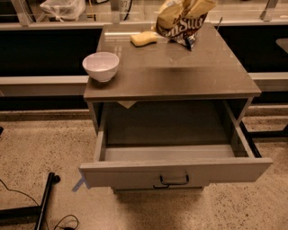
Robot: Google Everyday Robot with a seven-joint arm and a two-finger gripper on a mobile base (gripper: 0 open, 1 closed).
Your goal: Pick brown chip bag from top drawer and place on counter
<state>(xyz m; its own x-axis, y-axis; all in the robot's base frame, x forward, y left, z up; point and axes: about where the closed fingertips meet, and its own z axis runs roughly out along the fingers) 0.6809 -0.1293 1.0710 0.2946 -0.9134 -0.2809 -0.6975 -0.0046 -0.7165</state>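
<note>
Gripper (186,5) hangs above the far right part of the counter (171,67), near its back edge. Only its cream lower end shows, pointing down.
</note>
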